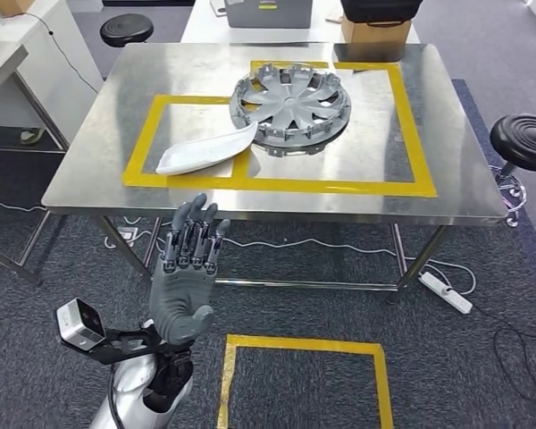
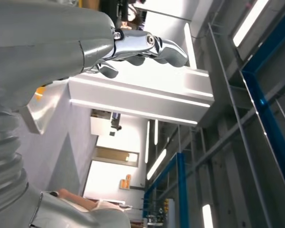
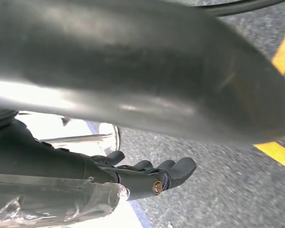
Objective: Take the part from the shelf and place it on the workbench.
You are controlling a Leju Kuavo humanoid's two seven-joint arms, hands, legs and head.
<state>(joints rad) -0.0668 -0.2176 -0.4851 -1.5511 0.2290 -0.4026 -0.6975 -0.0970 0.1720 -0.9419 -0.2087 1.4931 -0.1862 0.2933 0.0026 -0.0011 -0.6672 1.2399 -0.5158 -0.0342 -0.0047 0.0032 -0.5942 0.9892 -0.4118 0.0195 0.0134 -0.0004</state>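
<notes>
On the steel workbench point(image 1: 110, 116) a white curved part point(image 1: 208, 149) lies across the yellow tape outline. Its tip touches a grey wheel cover point(image 1: 291, 100) lying flat behind it. My left hand point(image 1: 184, 277) is raised in front of the bench's near edge, below the white part, with its fingers straight up, apart and empty. In the left wrist view the left hand point(image 2: 98, 42) stretches toward the ceiling lights, holding nothing. My right hand point(image 3: 148, 175) hangs over the grey carpet with its dark fingers extended and nothing in them.
Black stools stand at the back left point(image 1: 126, 29) and at the right point(image 1: 527, 140) of the bench. A power strip point(image 1: 446, 292) and cables lie on the floor under it. A yellow tape square point(image 1: 305, 344) marks the carpet in front of me. A cardboard box point(image 1: 375, 34) sits behind the bench.
</notes>
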